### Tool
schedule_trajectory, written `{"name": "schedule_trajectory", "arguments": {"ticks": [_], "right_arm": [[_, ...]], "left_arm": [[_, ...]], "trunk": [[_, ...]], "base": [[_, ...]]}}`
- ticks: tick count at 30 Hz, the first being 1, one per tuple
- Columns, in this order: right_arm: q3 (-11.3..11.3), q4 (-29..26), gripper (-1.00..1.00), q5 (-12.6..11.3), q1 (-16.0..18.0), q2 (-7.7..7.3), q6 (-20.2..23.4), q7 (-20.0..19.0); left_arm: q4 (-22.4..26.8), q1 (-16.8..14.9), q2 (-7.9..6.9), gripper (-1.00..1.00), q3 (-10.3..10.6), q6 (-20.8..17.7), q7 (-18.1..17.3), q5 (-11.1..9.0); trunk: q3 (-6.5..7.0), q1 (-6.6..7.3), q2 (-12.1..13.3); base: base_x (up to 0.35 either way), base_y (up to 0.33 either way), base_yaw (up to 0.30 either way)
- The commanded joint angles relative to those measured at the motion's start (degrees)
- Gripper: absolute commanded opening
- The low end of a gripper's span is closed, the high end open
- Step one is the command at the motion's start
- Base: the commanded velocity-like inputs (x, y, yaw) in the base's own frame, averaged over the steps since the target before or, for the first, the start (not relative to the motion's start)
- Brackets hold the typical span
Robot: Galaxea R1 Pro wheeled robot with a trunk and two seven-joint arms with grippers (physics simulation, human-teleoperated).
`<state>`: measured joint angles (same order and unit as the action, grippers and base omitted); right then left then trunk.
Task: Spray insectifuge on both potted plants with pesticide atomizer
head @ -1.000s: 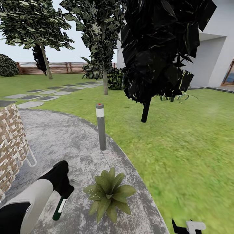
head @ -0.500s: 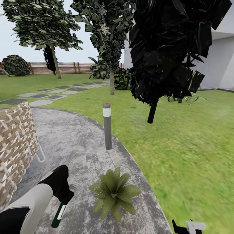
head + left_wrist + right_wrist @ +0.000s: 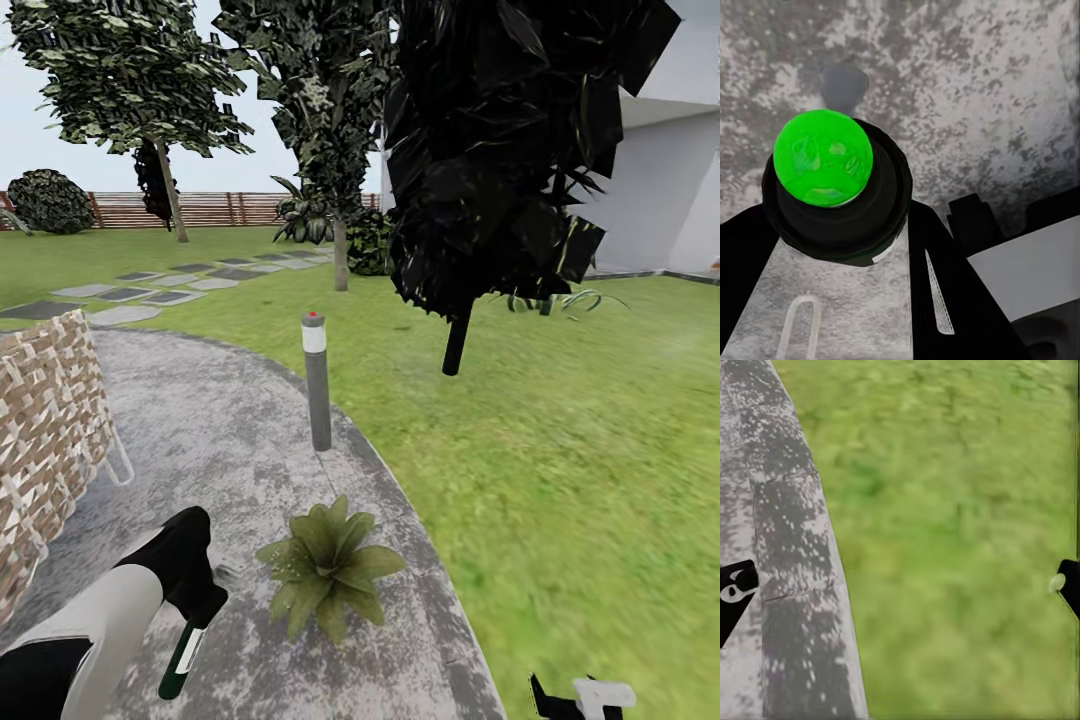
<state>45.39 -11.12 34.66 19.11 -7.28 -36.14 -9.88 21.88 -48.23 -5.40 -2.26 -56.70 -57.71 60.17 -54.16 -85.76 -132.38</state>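
Observation:
In the head view my left gripper (image 3: pixel 198 603) hangs low over the grey paved patio (image 3: pixel 220 430), shut on the pesticide atomizer (image 3: pixel 183 652), a slim dark green bottle with a white label that points downward. The left wrist view looks down on the bottle's bright green cap (image 3: pixel 824 157), held between black fingers (image 3: pixel 937 277). A potted plant (image 3: pixel 325 565), a rosette of broad green leaves, stands on the patio just right of the atomizer. My right gripper (image 3: pixel 900 585) is open over the patio's edge and the lawn, holding nothing.
A grey bollard lamp (image 3: pixel 317 385) stands at the patio rim behind the plant. A woven chair (image 3: pixel 45 430) sits at the left. Lawn (image 3: pixel 560 470) spreads to the right, with a dark-leaved tree (image 3: pixel 500 150), stepping stones (image 3: pixel 150 290) and a wooden fence (image 3: pixel 220 208) beyond.
The whole picture has shifted, so the camera moved; the plant and bollard now sit slightly higher and further left. My left arm and the atomizer keep their place in the view.

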Motion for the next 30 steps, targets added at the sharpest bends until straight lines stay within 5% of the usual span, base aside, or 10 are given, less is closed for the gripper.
{"name": "schedule_trajectory", "arguments": {"ticks": [1,14,30], "right_arm": [[0.5,0.0,1.0,0.1,0.0,0.04,-0.2,-0.5],[0.5,0.1,1.0,0.1,0.0,0.07,-0.2,-0.5],[0.5,0.1,1.0,0.1,0.0,0.07,-0.2,-0.5]], "left_arm": [[0.1,0.0,0.03,-1.0,-0.2,-0.3,-0.5,0.6],[-0.7,0.3,-0.03,-1.0,0.0,0.0,-0.8,0.5],[0.4,-0.9,0.35,-1.0,0.3,0.3,-1.5,0.6]], "trunk": [[-0.06,0.01,0.0],[-0.06,0.01,0.0],[-0.06,0.01,0.0]], "base": [[-0.008,-0.243,0.022],[-0.005,-0.024,0.119],[-0.193,-0.097,0.0]]}}
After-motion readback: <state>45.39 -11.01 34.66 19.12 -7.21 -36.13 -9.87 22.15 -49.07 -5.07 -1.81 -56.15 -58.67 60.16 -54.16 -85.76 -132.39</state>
